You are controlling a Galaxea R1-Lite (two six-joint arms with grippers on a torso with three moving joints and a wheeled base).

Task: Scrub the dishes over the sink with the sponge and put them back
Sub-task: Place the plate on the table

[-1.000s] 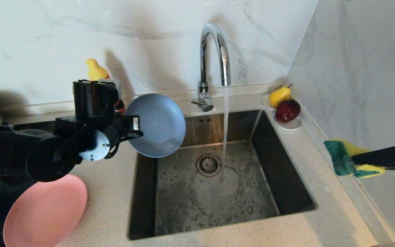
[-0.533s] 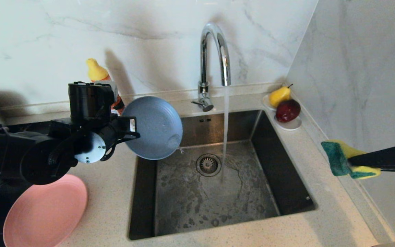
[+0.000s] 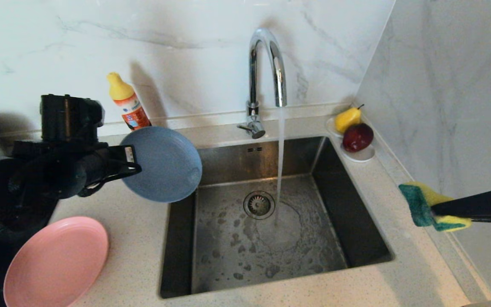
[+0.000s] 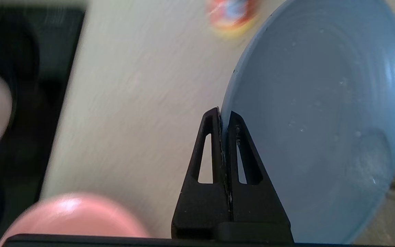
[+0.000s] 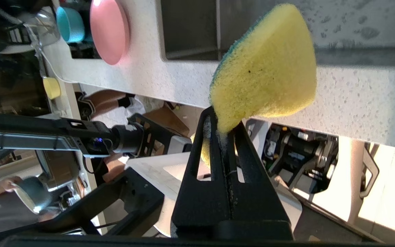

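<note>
Left pincer (image 4: pixel 224 118) clenched on matte round blue plate (image 3: pixel 160 164) above speckled bench (image 3: pixel 143 238); right pincer (image 5: pixel 222 120) pinching squashed yellow-green sponge (image 3: pixel 426 204).

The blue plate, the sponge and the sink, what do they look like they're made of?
Blue plate: likely matte plastic or melamine, with an even dull colour and thin rim; could be glazed ceramic. Sponge: soft yellow foam, visibly porous, with a green fibrous scouring layer. Sink: brushed stainless steel, grey metallic sheen with wet spots.
</note>
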